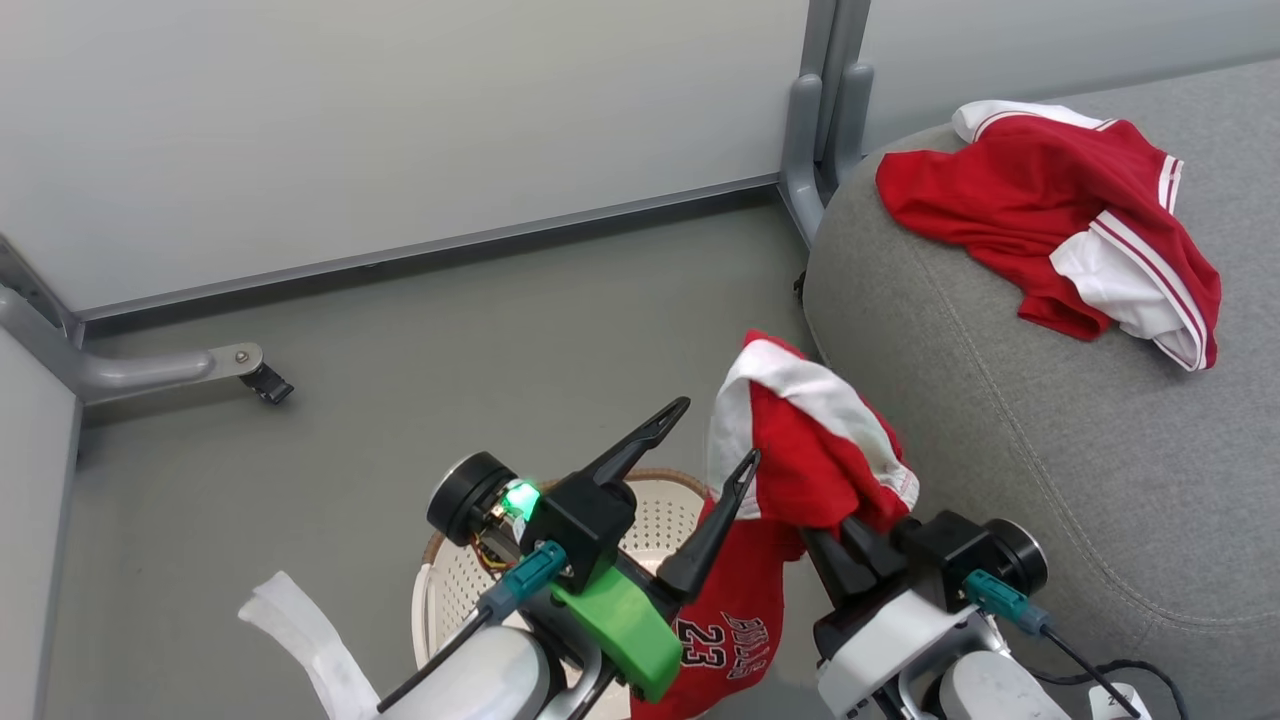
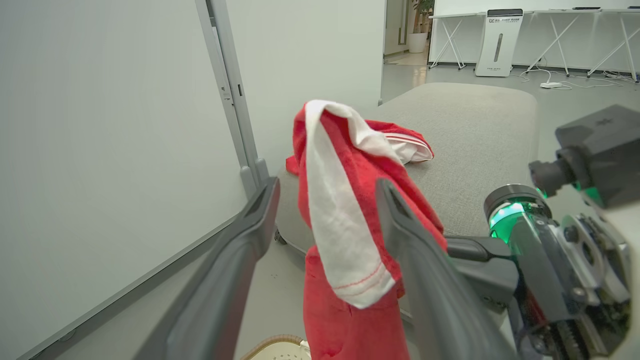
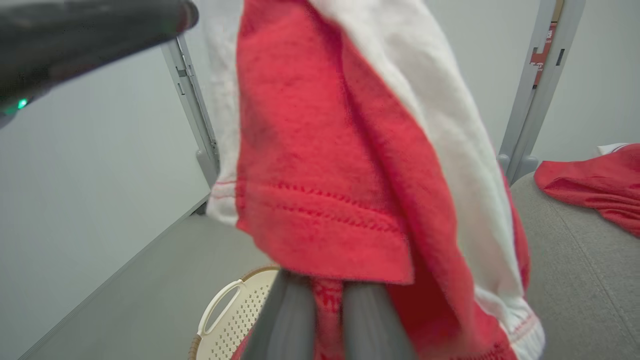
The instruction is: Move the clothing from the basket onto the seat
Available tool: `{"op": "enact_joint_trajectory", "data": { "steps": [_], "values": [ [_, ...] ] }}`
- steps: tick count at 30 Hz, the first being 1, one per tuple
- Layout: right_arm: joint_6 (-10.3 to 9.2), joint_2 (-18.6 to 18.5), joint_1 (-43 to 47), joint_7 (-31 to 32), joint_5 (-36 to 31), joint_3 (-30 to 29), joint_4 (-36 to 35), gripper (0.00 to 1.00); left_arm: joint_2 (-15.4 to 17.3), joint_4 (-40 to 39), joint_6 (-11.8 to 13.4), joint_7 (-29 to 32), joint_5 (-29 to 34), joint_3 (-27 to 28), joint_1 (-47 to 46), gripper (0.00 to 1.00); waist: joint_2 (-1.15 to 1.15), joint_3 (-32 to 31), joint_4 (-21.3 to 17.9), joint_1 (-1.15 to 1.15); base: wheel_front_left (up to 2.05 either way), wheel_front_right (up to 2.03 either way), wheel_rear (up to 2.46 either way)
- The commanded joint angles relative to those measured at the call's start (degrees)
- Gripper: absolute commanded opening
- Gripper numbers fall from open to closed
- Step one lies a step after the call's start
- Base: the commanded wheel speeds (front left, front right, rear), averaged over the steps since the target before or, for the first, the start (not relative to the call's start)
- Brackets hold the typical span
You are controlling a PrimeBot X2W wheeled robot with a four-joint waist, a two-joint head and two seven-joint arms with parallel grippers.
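A red jersey (image 1: 800, 450) printed "BULLS 23" hangs from my right gripper (image 1: 850, 535), which is shut on it above the cream basket (image 1: 655, 520); its cloth drapes over both fingers (image 3: 295, 320). The same jersey (image 2: 345, 210) hangs ahead in the left wrist view. My left gripper (image 1: 722, 432) stands open just left of the jersey, nothing between its fingers (image 2: 240, 250). A second red garment (image 1: 1060, 220) with white trim lies on the grey seat (image 1: 1000, 420), also seen as red cloth (image 3: 595, 190) on the cushion (image 3: 575, 280). The basket rim and handle (image 3: 225, 310) show below.
A grey partition wall with metal posts (image 1: 825, 120) stands behind the seat's end. A partition foot with a caster (image 1: 250, 370) juts onto the grey floor at left. A white strap (image 1: 300, 630) hangs by my left arm. A cable (image 1: 1110, 670) trails by my right arm.
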Motion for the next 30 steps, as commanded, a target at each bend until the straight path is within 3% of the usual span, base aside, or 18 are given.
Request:
{"op": "enact_joint_trajectory", "data": {
  "steps": [1, 8, 14, 21, 30],
  "values": [
    [-0.06, -0.4, 0.8, 0.0, -0.2, -0.6, -0.5, 0.00, 0.3, 0.2, 0.3, -0.4, -0.6, 0.0, 0.7, 1.00, 0.00, 0.0, 0.0, 0.00, 0.00, 0.00, 0.00],
    [-0.06, -1.2, 0.5, 0.0, -1.2, -4.2, -2.9, 0.00, 1.0, 0.3, 1.0, -0.8, -1.1, 0.3, 1.9, 1.00, 0.00, 0.6, -1.4, 0.00, 0.00, 0.00, 0.00],
    [-0.06, -2.7, 0.9, 0.0, -2.4, -7.4, -7.0, 0.00, 2.7, -0.4, 2.1, -1.8, -1.2, 1.0, 3.5, 1.00, 0.00, 2.7, -4.9, 0.00, 0.00, 0.00, 0.00],
    [-0.06, -3.9, 2.1, 0.0, -4.1, -10.5, -13.4, 0.00, 4.6, -1.0, 2.9, -3.2, 0.7, 1.4, 2.2, 1.00, 0.00, 6.9, -11.1, 0.00, 0.00, 0.00, 0.00],
    [-0.07, -3.3, 2.6, 0.0, -4.3, -14.6, -19.0, 0.00, 6.3, -1.6, 1.8, -2.3, 2.8, 0.9, -1.2, 1.00, 0.00, 13.3, -19.5, 0.00, 0.00, 0.00, 0.00]
  ]
}}
